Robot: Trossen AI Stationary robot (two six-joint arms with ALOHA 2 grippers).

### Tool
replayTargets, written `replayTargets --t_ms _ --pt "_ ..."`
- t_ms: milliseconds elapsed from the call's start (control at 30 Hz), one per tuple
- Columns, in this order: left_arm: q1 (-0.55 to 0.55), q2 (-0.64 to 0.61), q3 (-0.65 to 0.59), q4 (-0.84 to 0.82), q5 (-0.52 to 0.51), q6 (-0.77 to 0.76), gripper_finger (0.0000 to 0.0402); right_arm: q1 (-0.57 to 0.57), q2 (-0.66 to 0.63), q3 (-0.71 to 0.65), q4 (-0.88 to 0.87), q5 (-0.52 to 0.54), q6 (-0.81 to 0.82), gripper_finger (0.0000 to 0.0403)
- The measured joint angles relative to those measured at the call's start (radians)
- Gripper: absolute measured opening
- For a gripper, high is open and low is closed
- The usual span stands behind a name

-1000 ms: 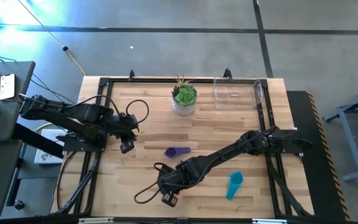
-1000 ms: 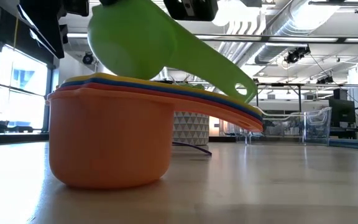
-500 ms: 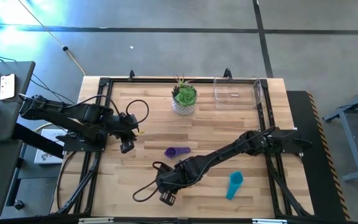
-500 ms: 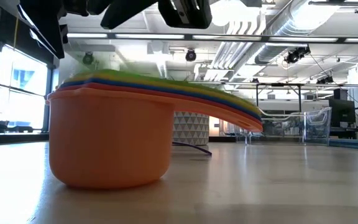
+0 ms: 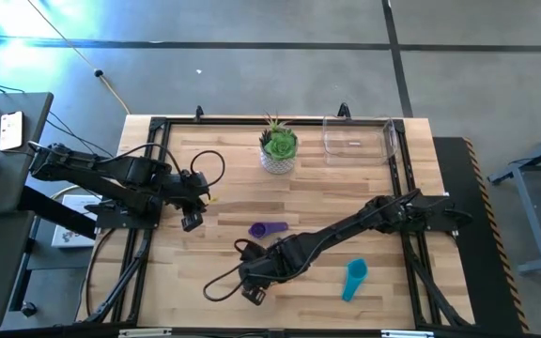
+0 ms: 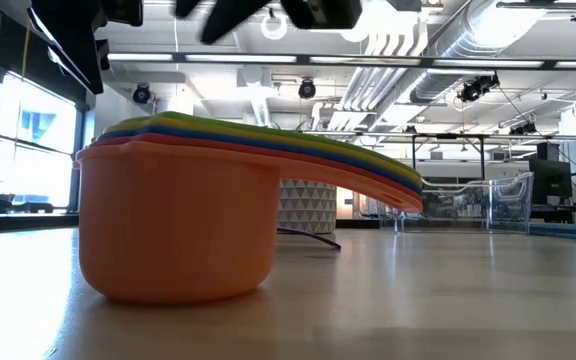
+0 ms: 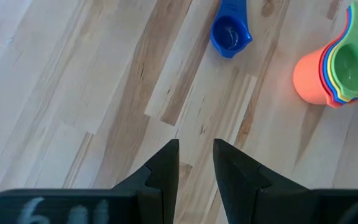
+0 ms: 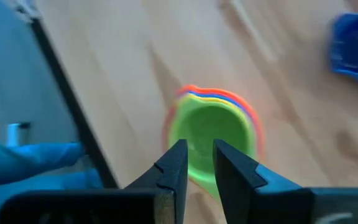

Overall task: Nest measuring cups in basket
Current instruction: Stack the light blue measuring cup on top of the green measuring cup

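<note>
A stack of nested measuring cups (image 6: 178,220) stands on its orange bottom cup near the table's front edge. The green cup (image 8: 207,137) lies on top; the stack also shows in the left wrist view (image 7: 337,62). My right gripper (image 8: 201,155) hovers right above the green cup with a narrow gap between its fingers, touching nothing; in the high view (image 5: 252,293) it hides the stack. A purple cup (image 5: 269,228) and a teal cup (image 5: 353,279) lie loose on the table. The clear basket (image 5: 360,136) stands at the far right. My left gripper (image 5: 191,222) waits at the left, slightly open and empty.
A white pot with a green plant (image 5: 278,147) stands at the far middle, left of the basket. A black cable loops from my right arm beside its gripper. Bare wood lies between the stack and the basket.
My right gripper held the green cup tilted above the stack a second ago. It has let go; the green cup has dropped into the stack and now sits level on top. The gripper has gone up, away from the stack.
</note>
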Motion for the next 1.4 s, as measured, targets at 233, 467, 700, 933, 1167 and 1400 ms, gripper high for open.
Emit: replayTargets --t_ms 233,467,700,933,1167,1400 --pt "0.0 0.0 0.0 0.0 0.0 0.0 0.009 0.028 -0.027 0.0 -0.229 0.088 0.117 0.0068" --pt "0.0 0.0 0.0 0.0 0.001 -0.019 0.009 0.059 -0.036 0.0 -0.498 0.164 0.348 0.0068" --pt "0.0 0.0 0.0 0.005 0.0 -0.028 0.009 0.07 -0.039 0.0 -0.499 0.203 0.412 0.0068" --pt "0.0 0.0 0.0 0.015 0.0 -0.038 0.009 0.069 -0.039 0.0 -0.497 0.222 0.379 0.0068" --pt "0.0 0.0 0.0 0.021 0.0 -0.056 0.009 0.069 -0.039 0.0 -0.497 0.236 0.314 0.0068" --pt "0.0 0.0 0.0 0.023 0.0 -0.083 0.009 0.069 -0.181 -0.279 -0.498 0.2 0.406 0.0068"
